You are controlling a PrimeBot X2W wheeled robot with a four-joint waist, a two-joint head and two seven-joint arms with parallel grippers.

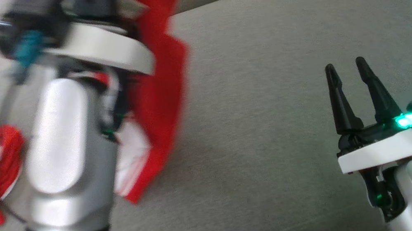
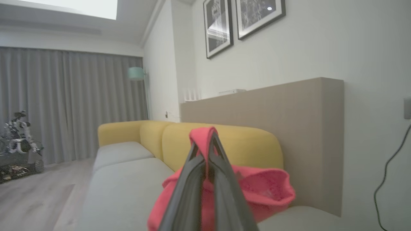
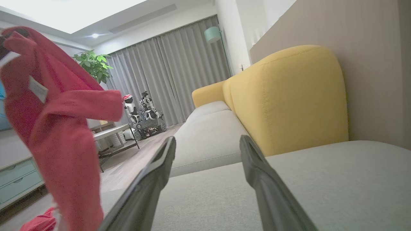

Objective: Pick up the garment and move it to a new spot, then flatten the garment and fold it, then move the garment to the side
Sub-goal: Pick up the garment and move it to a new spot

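The red garment (image 1: pixel 160 81) with white stripes hangs in the air over the left of the grey sofa seat (image 1: pixel 270 100), and another red piece of clothing lies bunched on the seat at the far left. My left gripper (image 2: pixel 205 139) is shut on a fold of the garment (image 2: pixel 266 189), whose cloth wraps over the fingertips. The raised left wrist (image 1: pixel 94 50) is blurred in the head view. My right gripper (image 1: pixel 346 65) stands open and empty just above the seat at the lower right. Through its spread fingers (image 3: pixel 160 166), the garment (image 3: pixel 57 128) dangles at the left.
Yellow back cushions (image 3: pixel 289 96) line the far side of the seat, before a beige wall panel (image 2: pixel 289 109). Beyond the sofa's left end are wood floor (image 2: pixel 35 199), a low table (image 3: pixel 109 133), another small robot (image 3: pixel 144 112) and grey curtains.
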